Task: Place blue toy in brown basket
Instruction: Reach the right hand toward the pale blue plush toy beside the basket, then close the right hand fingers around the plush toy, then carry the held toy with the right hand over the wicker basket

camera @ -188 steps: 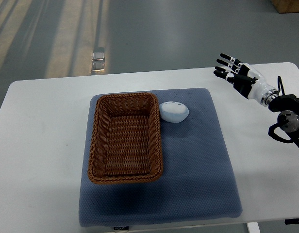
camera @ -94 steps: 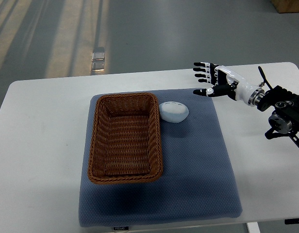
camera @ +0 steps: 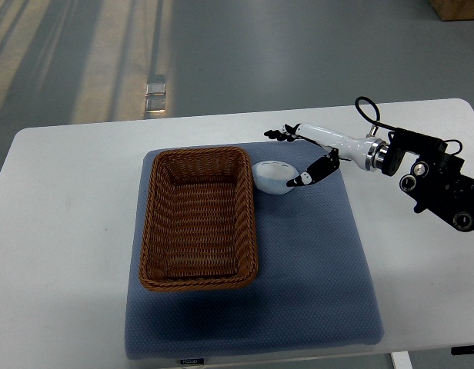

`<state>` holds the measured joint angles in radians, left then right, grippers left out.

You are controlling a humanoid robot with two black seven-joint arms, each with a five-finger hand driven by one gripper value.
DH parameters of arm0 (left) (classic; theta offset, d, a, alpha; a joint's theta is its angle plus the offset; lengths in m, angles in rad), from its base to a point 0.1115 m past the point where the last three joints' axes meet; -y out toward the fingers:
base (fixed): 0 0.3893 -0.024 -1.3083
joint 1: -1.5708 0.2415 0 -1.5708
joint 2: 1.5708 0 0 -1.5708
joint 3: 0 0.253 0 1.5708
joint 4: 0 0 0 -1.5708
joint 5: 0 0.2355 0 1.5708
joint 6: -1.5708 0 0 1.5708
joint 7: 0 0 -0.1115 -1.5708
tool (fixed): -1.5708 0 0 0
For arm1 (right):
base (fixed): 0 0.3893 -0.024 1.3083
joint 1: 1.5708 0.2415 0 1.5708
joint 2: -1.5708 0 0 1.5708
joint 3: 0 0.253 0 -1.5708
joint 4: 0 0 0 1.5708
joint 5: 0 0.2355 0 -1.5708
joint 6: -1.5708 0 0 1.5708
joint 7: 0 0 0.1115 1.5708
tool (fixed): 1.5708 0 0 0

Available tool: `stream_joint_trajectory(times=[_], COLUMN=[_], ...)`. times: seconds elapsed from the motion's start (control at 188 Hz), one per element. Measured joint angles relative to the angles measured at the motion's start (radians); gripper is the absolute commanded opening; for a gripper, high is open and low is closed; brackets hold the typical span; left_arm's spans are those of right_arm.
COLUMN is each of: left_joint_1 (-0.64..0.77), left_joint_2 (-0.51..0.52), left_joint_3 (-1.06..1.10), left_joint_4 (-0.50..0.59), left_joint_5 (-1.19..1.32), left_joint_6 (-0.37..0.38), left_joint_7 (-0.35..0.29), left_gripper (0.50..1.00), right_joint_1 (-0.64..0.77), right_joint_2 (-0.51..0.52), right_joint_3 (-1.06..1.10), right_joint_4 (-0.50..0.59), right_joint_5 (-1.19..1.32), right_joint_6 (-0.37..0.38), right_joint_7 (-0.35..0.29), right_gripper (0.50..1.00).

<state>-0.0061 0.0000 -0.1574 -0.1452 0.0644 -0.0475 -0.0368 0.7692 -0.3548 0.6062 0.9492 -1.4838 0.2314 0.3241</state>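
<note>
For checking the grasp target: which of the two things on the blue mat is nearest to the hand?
The pale blue toy, right of the brown basket; the open right hand is reaching around it.

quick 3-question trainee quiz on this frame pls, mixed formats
1. True or false: the blue toy already lies inside the brown basket.
2. Which hand is reaching for the toy? A) left B) right
3. Fill in: basket and toy both rest on a blue-grey ____.

Key: 1 false, it lies just outside the basket's right wall. 2 B, fingers spread around the toy, not yet closed on it. 3 mat.
</note>
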Motion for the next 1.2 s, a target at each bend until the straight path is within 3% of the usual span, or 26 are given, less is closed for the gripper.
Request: stream_joint_trajectory(times=[0.213,0.478,0.68,0.792,0.861,1.004,1.201], left_joint_1=[0.000,0.000,-0.002,-0.003,-0.003,-0.003,-0.003], left_joint_2=[0.000,0.000,0.000,0.000,0.000,0.000,0.000], left_joint_3=[0.002,0.003,0.003,0.003,0.003,0.002,0.002], left_joint_4=[0.001,0.000,-0.006,-0.008,-0.008,-0.008,-0.008], left_joint_5=[0.000,0.000,0.002,0.003,0.004,0.006,0.006], left_joint_6=[0.000,0.000,0.000,0.000,0.000,0.000,0.000], left_joint_7=[0.000,0.000,0.000,0.000,0.000,0.000,0.000], left_gripper=[1.000,1.000,1.000,1.000,1.000,1.000,1.000], right_joint_1=[0.041,0.057,0.075,0.081,0.082,0.083,0.084], right_joint_2=[0.013,0.062,0.095,0.099,0.101,0.109,0.102], right_joint_3=[-0.129,-0.145,-0.195,-0.229,-0.236,-0.238,-0.226], right_joint_4=[-0.020,-0.087,-0.145,-0.166,-0.175,-0.202,-0.214], right_joint_5=[-0.016,-0.017,-0.018,-0.018,-0.018,-0.018,-0.008], right_joint_6=[-0.110,-0.139,-0.163,-0.183,-0.187,-0.203,-0.247], right_joint_7=[-0.008,-0.012,-0.013,-0.011,-0.010,-0.010,0.000], right_gripper=[0.905,0.905,0.864,0.793,0.699,0.580,0.552])
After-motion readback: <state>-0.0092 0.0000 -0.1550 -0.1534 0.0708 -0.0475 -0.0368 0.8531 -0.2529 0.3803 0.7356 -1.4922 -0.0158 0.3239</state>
